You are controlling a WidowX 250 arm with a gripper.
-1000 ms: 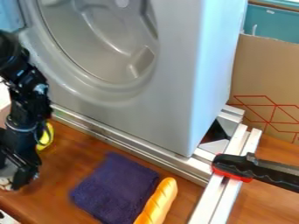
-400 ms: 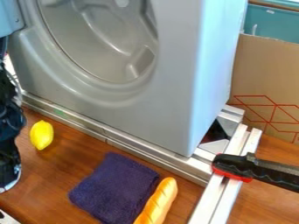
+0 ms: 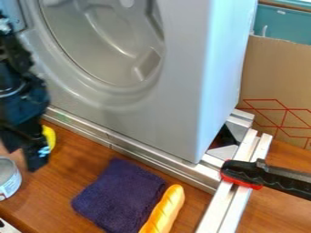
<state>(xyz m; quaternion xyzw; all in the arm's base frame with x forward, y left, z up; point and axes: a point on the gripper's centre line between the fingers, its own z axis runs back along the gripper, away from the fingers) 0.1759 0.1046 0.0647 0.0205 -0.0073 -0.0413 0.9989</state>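
The black robotic hand (image 3: 33, 157) hangs at the left, near a grey cylindrical metal can (image 3: 8, 184) and a smooth yellow lemon (image 3: 50, 136) partly hidden behind it; whether it grips anything, I cannot tell. A low sideways swing could topple the can or send the rounded lemon rolling across the brown wooden tabletop (image 3: 72, 170).

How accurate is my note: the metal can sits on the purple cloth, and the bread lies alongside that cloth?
One error: the metal can isn't on the purple cloth; the camera view shows it on the wooden surface. The bread does lie alongside the cloth.
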